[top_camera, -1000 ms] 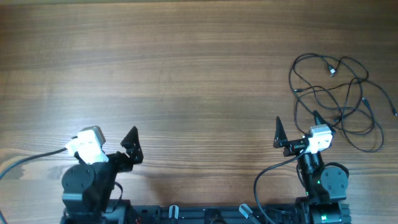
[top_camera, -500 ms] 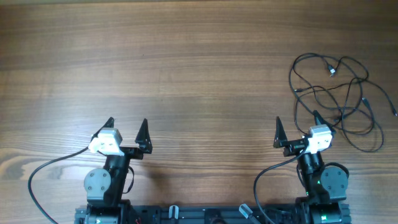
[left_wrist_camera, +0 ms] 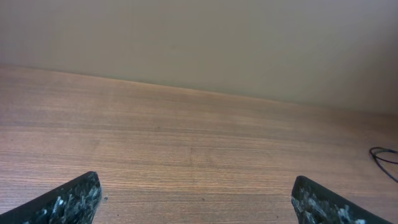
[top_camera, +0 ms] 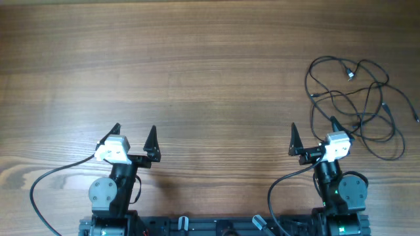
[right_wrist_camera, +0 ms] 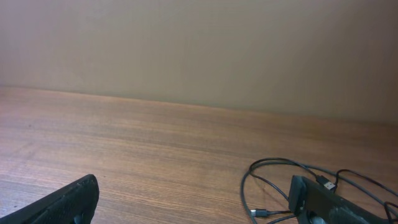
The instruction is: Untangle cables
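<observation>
The cables [top_camera: 357, 98] are thin black cords with small silvery plug ends, lying in tangled loose loops on the wooden table at the far right. My right gripper [top_camera: 313, 134] is open and empty, just below and left of the loops; its right finger overlaps the tangle's lower edge. In the right wrist view the cables [right_wrist_camera: 273, 180] lie ahead on the right, partly hidden behind the right finger. My left gripper [top_camera: 134, 137] is open and empty at the near left, far from the cables. In the left wrist view [left_wrist_camera: 198, 205] only a cable loop [left_wrist_camera: 385, 155] shows at the right edge.
The wooden table [top_camera: 197, 72] fills the overhead view. Both arm bases and their thick black wires [top_camera: 39, 190] sit along the near edge. A plain beige wall [left_wrist_camera: 199, 43] stands behind the table's far edge.
My left arm swung from a turned pose at the near left to face straight ahead, then stopped. The right arm and the cables have not moved.
</observation>
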Robot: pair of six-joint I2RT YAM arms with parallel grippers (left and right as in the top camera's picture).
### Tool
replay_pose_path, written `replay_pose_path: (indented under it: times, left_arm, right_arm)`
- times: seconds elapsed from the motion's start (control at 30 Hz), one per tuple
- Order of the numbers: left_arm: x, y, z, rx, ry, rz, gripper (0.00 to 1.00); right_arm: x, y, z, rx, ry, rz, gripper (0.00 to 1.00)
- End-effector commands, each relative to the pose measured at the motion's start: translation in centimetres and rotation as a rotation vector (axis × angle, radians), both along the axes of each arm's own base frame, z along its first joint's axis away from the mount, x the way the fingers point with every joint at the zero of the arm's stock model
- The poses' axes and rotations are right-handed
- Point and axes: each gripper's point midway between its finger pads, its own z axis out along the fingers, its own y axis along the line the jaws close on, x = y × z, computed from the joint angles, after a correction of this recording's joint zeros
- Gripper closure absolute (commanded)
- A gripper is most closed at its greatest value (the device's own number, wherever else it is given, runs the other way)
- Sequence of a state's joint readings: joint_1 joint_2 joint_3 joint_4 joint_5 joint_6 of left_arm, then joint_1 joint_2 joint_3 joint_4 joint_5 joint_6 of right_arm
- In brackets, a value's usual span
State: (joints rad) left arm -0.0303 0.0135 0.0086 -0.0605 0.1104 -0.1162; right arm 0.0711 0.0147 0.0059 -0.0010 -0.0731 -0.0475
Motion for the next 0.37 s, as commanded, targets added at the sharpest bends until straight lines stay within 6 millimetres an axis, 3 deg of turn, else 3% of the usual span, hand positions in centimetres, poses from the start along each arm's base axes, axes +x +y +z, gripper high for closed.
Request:
replay_pose_path:
  times: [0.0, 0.33]
  left_arm:
    - [-0.08, -0.25, -0.05, 0.018, -0.004, -0.018, 0.00]
    - [-0.08, -0.25, -0.04, 0.018, -0.004, -0.018, 0.00]
  right_arm:
    - [-0.02, -0.31, 0.23, -0.004, -0.012, -0.016, 0.00]
    - [-0.02, -0.31, 0.23, -0.004, -0.012, -0.016, 0.00]
